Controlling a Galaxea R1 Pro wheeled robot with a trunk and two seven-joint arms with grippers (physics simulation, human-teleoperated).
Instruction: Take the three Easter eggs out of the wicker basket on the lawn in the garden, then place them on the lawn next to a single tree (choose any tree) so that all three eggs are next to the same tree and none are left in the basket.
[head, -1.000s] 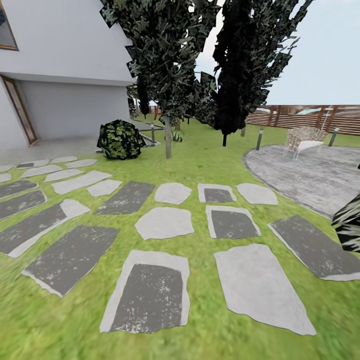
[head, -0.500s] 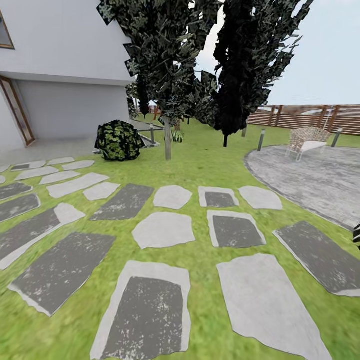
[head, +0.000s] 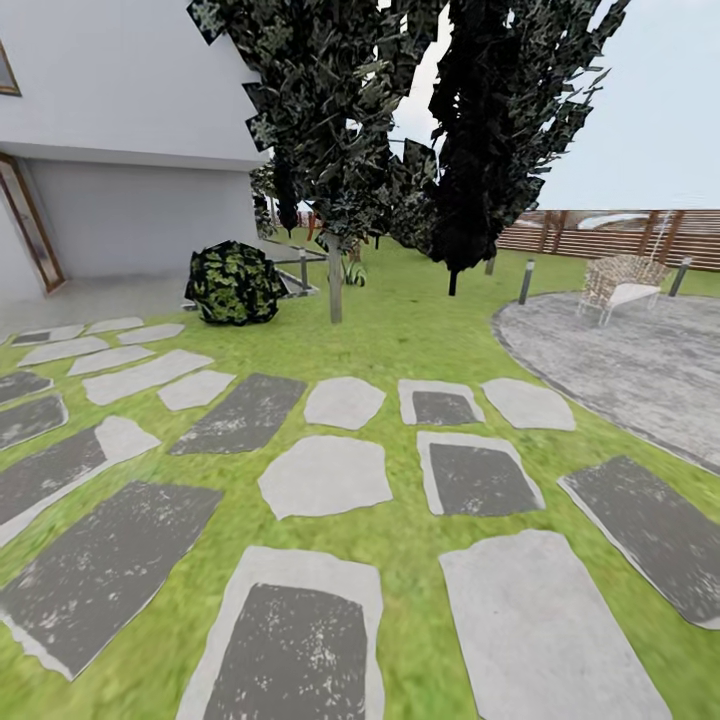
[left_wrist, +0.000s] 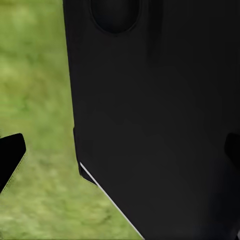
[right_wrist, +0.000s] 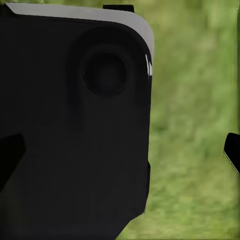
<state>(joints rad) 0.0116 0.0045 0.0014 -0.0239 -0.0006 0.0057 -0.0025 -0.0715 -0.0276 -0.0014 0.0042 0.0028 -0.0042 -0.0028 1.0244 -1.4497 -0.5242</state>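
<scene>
Head view: the robot faces a band of grey stepping stones (head: 325, 475) set in the lawn (head: 400, 330); beyond them stands a tree (head: 335, 285) with a thin pale trunk, a round leafy shrub (head: 232, 282) near the white house wall (head: 140, 215), an all-black columnar tree (head: 470, 150), a paved circle (head: 640, 360) with a white wicker chair (head: 618, 283), and the slatted fence (head: 600, 232) closing off the garden. The wicker basket and the three Easter eggs are nowhere among these things, so the step in hand is judged to be travel and search. To do it well, drive slowly over the stones, sweep the head across the open grass, and note the pale-trunked tree as a candidate drop point once the basket is located. Left wrist view: the left gripper (left_wrist: 122, 155) has its two dark fingertips at opposite edges of the picture, spread wide, nothing between them; a black panel of the robot's body (left_wrist: 160, 125) lies beyond, with blurred grass beside it. Right wrist view: the right gripper (right_wrist: 125, 152) is likewise spread apart and empty, facing a black body panel (right_wrist: 75, 135) and grass. Keep both arms tucked in this stowed pose while moving to avoid striking shrubs or posts.
</scene>
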